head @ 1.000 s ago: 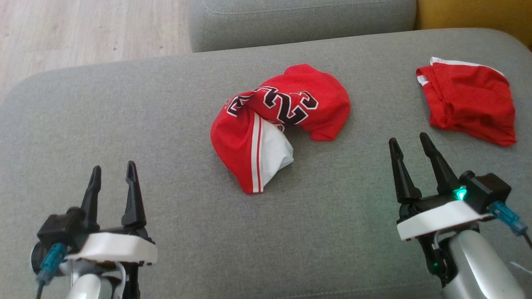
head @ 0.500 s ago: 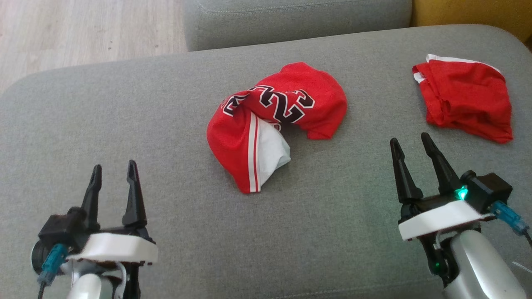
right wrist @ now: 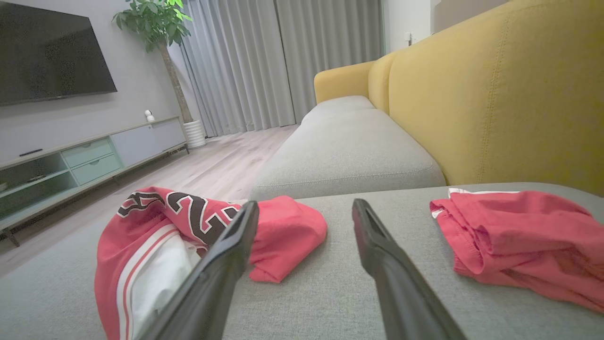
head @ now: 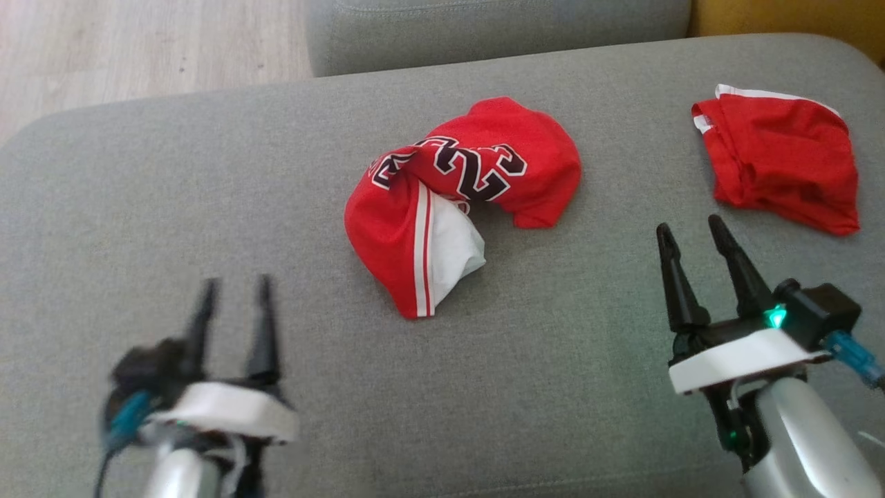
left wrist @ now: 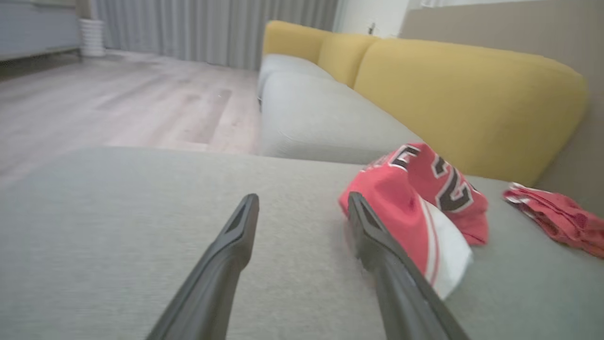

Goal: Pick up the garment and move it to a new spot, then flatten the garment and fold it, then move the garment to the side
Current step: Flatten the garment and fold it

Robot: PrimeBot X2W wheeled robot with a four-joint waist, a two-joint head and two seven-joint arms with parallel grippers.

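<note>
The garment (head: pixel 463 194) is a crumpled red jersey with black-and-white lettering and a white inner flap, lying mid-cushion on the grey sofa seat (head: pixel 553 387). My left gripper (head: pixel 236 282) hovers open and empty at the lower left, motion-blurred, well short of the garment. In the left wrist view the garment (left wrist: pixel 415 198) lies just right of the open left gripper (left wrist: pixel 302 197). My right gripper (head: pixel 688 225) is open and empty at the lower right. In the right wrist view the garment (right wrist: pixel 155 226) lies to the left of the right gripper (right wrist: pixel 304 203).
A second red garment (head: pixel 781 166) lies bunched at the far right of the cushion, near the right gripper. A yellow backrest (right wrist: pixel 495 94) runs along the right. Another grey cushion (head: pixel 484 28) lies beyond; wooden floor (head: pixel 138 41) is at the far left.
My left gripper has shifted to the right, toward the garment, and is blurred with motion. The right gripper and both garments stay put; the head view has shifted slightly.
</note>
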